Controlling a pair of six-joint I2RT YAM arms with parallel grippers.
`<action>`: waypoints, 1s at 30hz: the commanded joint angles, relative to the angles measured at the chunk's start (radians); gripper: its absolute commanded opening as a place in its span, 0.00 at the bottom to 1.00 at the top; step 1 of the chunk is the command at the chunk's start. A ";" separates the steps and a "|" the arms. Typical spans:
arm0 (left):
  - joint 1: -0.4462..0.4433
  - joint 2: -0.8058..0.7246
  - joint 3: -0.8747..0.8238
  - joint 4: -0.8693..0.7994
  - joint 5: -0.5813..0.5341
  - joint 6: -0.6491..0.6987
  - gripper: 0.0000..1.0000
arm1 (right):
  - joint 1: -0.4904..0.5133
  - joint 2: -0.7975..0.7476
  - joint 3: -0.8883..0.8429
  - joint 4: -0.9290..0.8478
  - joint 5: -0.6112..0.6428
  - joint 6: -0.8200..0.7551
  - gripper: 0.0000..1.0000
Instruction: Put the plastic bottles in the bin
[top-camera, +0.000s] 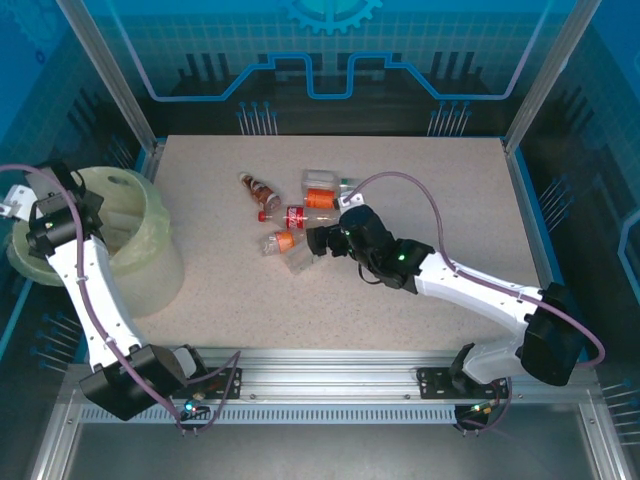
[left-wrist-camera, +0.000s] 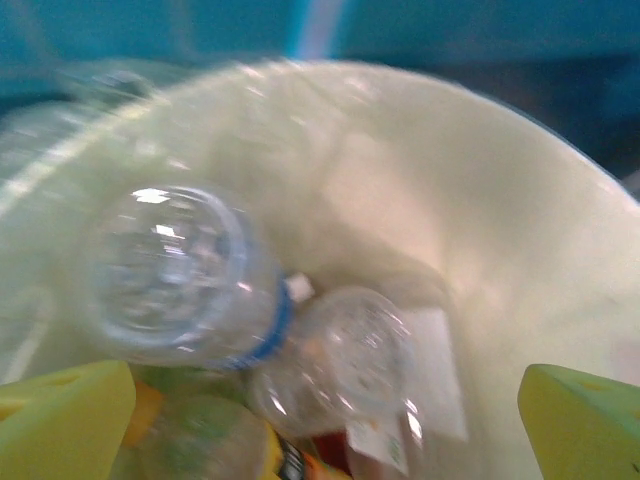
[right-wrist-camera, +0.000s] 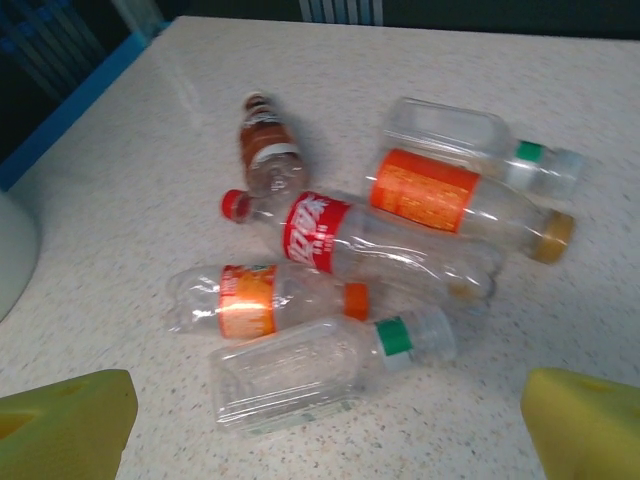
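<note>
Speckled table (top-camera: 450, 190) noted. Right hand (right-wrist-camera: 325, 440) is spread wide and empty. Green-capped bottle (right-wrist-camera: 300, 370) lies just ahead, its long axis along the finger line, so a wrist turn is judged needed. Other bottles (right-wrist-camera: 330, 235) lie beyond. Left hand (left-wrist-camera: 325, 420), wide and empty, hangs over bin (top-camera: 150, 250).

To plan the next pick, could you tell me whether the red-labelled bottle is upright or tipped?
Tipped: the red-labelled bottle lies flat on the table.

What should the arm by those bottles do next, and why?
Probably lower the right gripper onto the nearest clear green-banded bottle: its jaws stand open just short of it, and six bottles lie on the table.
</note>
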 joint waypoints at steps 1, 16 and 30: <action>-0.030 -0.013 0.069 -0.008 0.229 0.116 0.99 | 0.011 0.006 -0.042 -0.055 0.154 0.222 1.00; -0.613 -0.040 -0.017 0.190 0.535 0.145 0.99 | -0.022 0.110 -0.127 -0.024 -0.033 0.713 1.00; -0.963 -0.025 -0.415 0.447 0.434 0.038 0.99 | -0.167 0.350 -0.012 0.064 -0.268 0.896 0.91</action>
